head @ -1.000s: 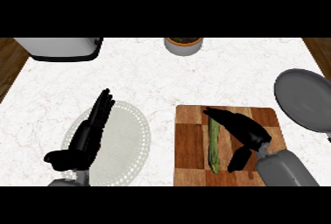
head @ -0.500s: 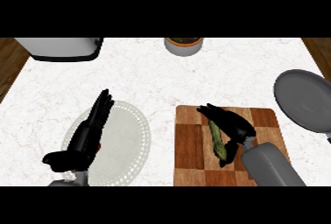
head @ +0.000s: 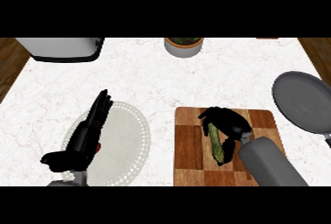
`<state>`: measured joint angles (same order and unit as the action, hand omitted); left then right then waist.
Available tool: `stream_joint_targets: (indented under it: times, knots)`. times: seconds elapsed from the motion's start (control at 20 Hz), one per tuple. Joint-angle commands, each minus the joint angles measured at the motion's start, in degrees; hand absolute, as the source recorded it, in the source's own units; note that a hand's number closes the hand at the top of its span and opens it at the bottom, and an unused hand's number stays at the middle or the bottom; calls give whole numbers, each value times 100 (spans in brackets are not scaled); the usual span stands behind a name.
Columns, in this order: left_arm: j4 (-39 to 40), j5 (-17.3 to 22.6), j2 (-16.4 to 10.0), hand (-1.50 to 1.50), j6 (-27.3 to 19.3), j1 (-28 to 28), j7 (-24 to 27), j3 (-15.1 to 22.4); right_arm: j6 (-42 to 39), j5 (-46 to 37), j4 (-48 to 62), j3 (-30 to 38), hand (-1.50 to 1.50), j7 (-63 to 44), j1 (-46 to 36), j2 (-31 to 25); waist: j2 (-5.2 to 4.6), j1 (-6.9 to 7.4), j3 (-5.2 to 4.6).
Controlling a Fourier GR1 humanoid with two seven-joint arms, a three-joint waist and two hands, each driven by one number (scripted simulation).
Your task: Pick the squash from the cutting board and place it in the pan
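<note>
Far left: my left hand [head: 84,136] lay open, fingers straight and pointing away from me, over the near-left part of the white placemat [head: 134,131]. It had no job in this step, so it sat parked, well apart from the work. Centre-right: the cutting board [head: 189,148] lay just beside the plate. The squash [head: 216,148] lay on the board lengthwise, a narrow green strip pointing away from me. My right hand [head: 227,123] sat over its far half, fingers and thumb curled round it from the right, grasping the squash. I came in from that side because the forearm entered at the lower right. I could not tell whether the squash had lifted off the wood; I judged it was in contact. Far right: the pan [head: 302,101] waited beyond the board's far-right corner, near enough for a short carry up and to the right.
</note>
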<state>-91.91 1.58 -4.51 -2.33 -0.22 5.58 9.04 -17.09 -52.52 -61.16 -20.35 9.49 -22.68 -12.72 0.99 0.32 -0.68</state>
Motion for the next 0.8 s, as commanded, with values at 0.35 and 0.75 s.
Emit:
stream_joint_targets:
  times: [0.35, 0.75]
  knots:
    - [33, -64, 43, 0, 57, -175, -82, -123, 881, -231, -30, 492, 150, 417, 155, 54, -96, -29, 69]
    - [100, -188, 164, 0, -156, -127, -41, -87, 1915, -583, -614, 1545, 150, -2551, 249, 671, -47, -166, 60]
